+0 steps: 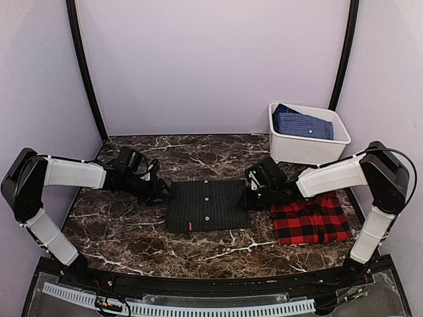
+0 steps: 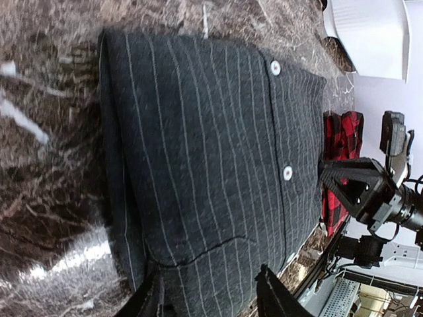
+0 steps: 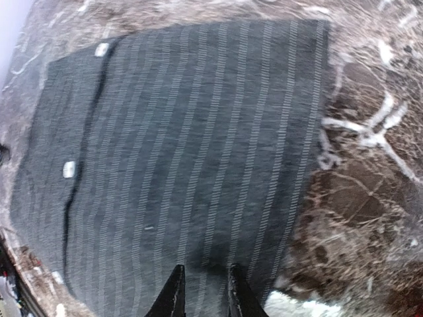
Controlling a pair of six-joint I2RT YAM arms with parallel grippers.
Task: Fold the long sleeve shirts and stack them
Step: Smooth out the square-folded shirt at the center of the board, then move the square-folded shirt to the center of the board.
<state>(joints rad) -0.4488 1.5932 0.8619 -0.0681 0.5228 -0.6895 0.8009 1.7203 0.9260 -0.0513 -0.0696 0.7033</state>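
Charcoal pinstripe cloth shirt [image 1: 206,205], folded to a near-square w/ pale buttons up, lies flat mid dark marble table [image 1: 132,241]. Bare top at the near & far edges. Red-black plaid shirt [image 1: 310,223] lies folded by the right edge. Button line runs far-to-near.

L gripper [image 1: 160,190] at the shirt's left edge, fingers wide, holding nothing. R gripper [image 1: 251,198] at the shirt's right edge, gap narrow; can't tell if it pinches cloth.

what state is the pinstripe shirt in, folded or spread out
Folded: the pinstripe shirt lies as a compact rectangle on the marble table, no sleeves sticking out, button placket facing up.
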